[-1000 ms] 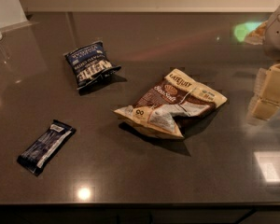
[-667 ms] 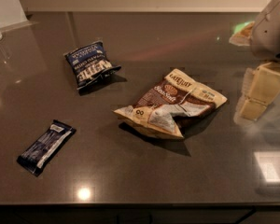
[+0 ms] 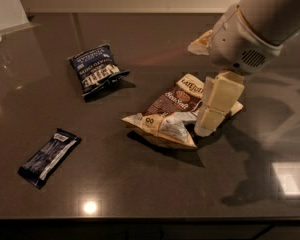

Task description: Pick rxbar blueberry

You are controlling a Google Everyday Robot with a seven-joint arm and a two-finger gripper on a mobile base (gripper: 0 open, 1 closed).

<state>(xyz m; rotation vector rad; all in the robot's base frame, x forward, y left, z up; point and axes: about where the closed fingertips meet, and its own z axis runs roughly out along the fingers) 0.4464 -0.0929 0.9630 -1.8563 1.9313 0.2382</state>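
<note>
Gripper [image 3: 216,106]: hovering over the right side of the cream-and-brown chip bag [image 3: 170,116]; open.
Rxbar blueberry [image 3: 49,156]: lying flat at front left of the surface [image 3: 140,184], well apart from the gripper.
Handling: appearing light, slim, probably slippery; gripping across its narrow width at mid-length is looking soundest.
Count: one bar; two bags, including the dark blue chip bag [image 3: 97,74].
</note>
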